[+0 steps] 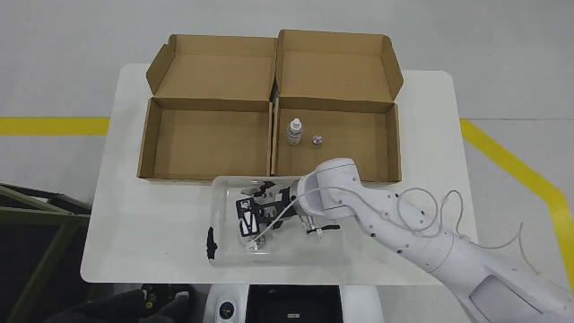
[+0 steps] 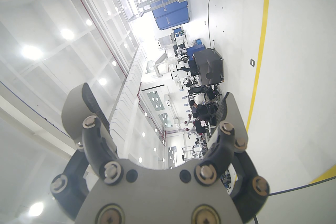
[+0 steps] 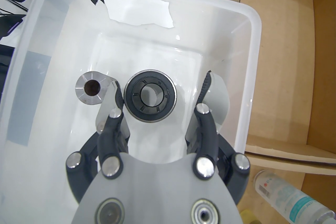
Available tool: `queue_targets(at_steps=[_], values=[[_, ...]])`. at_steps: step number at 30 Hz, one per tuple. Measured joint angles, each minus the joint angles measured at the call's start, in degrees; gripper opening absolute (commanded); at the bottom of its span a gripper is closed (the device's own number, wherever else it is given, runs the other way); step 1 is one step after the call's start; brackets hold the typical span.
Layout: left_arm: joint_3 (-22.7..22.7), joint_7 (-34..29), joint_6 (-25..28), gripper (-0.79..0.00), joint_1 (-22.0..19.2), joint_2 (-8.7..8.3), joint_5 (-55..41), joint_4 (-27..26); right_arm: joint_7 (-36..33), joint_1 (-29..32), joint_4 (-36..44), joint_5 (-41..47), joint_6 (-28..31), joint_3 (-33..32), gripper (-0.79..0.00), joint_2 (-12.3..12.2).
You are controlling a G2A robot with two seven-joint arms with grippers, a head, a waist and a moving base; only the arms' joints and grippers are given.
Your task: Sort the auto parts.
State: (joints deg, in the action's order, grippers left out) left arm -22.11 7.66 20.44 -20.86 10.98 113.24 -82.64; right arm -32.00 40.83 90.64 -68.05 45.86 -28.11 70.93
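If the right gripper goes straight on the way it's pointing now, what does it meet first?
Most likely the black-and-metal bearing lying in the clear plastic bin: the right gripper points down at it, fingers open to either side. One finger is close to the metal bushing; depth is unclear.

Standing on a pale floor (image 1: 72,18) marked with a yellow line (image 1: 54,126): a white table (image 1: 117,233) with rounded corners. Carrying three things directly on its top. Bearing, along the far side, a left cardboard box (image 1: 204,144) and a right cardboard box (image 1: 359,148), both lying open with lids folded back, touching side to side. Holding, at the near edge, a clear plastic bin (image 1: 224,199), sitting just beside the boxes' near walls, across the seam between them. Showing bare white top on either side of the bin.
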Motion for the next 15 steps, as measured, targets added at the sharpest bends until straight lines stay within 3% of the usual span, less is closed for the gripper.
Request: queue_targets(at_steps=[15], values=[[0.0, 0.0, 0.0, 0.0, 0.0, 0.0, 0.0, 0.0, 1.0, 0.3, -3.1, -1.2, 0.6, 0.8, -0.259, 1.5]])
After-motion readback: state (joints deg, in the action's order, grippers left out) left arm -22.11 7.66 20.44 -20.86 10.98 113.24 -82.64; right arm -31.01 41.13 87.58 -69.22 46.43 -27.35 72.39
